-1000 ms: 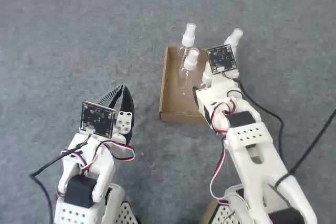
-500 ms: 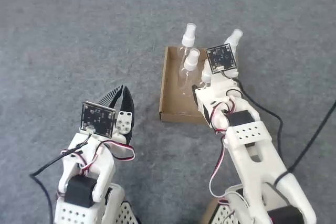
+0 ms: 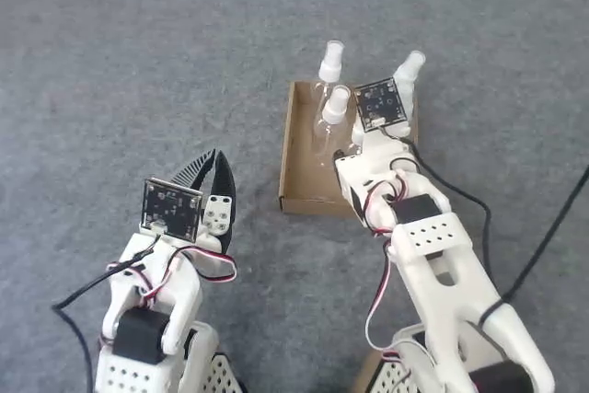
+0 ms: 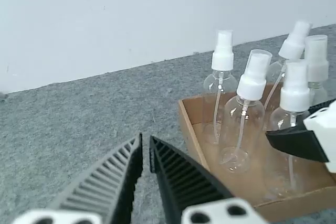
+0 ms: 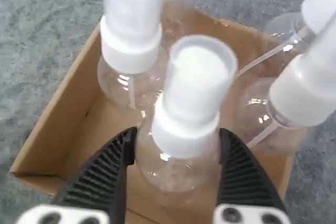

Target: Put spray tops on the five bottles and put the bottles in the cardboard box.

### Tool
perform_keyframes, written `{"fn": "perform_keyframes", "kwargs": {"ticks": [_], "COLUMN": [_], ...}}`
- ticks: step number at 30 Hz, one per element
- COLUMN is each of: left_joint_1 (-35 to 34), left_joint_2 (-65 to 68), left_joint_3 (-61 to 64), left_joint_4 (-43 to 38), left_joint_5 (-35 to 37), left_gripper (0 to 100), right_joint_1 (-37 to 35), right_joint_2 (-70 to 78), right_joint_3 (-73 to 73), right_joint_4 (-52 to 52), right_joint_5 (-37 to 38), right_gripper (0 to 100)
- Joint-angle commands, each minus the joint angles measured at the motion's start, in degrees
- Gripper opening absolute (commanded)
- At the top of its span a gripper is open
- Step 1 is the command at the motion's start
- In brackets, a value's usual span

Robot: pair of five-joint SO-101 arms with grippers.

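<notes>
The cardboard box (image 3: 288, 158) holds several clear bottles, each with a white spray top (image 4: 222, 51). My right gripper (image 5: 177, 141) is down in the box (image 5: 58, 124), partly open around one capped bottle (image 5: 184, 124); its black fingers (image 5: 107, 174) are on both sides of the bottle's shoulders. Other bottles (image 5: 131, 61) stand close behind and beside it. In the left wrist view one black finger (image 4: 295, 143) of that gripper shows next to a bottle (image 4: 293, 103) at the near end of the box (image 4: 188, 124). My left gripper (image 3: 219, 172) is shut and empty, over the carpet left of the box.
Grey carpet (image 3: 138, 71) covers the table on all sides of the box. A white wall (image 4: 105, 14) rises behind the far edge. The right arm's black cable (image 3: 543, 246) trails over the carpet at the right.
The right arm has shifted slightly to the left over the box with the bottle between its fingers. The left arm has stayed still.
</notes>
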Motion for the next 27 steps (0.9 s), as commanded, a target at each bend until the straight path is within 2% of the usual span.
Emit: {"fn": "perform_keyframes", "kwargs": {"ticks": [1,17,27], "left_joint_1": [-0.2,-0.2,-0.3], "left_joint_2": [-0.9,-0.9,-0.9], "left_joint_3": [-0.4,-0.4,-0.4], "left_joint_4": [-0.9,-0.8,-0.8], "left_joint_5": [0.2,0.2,0.2], "left_gripper": [1,1,1], "right_joint_1": [-0.5,-0.5,-0.5], "right_joint_2": [0.6,0.6,0.6], "right_joint_3": [-2.0,-14.7,-30.9], "right_joint_4": [2.4,11.7,25.2], "right_joint_5": [-0.3,-0.3,-0.3], "right_gripper": [19.0,19.5,19.5]}}
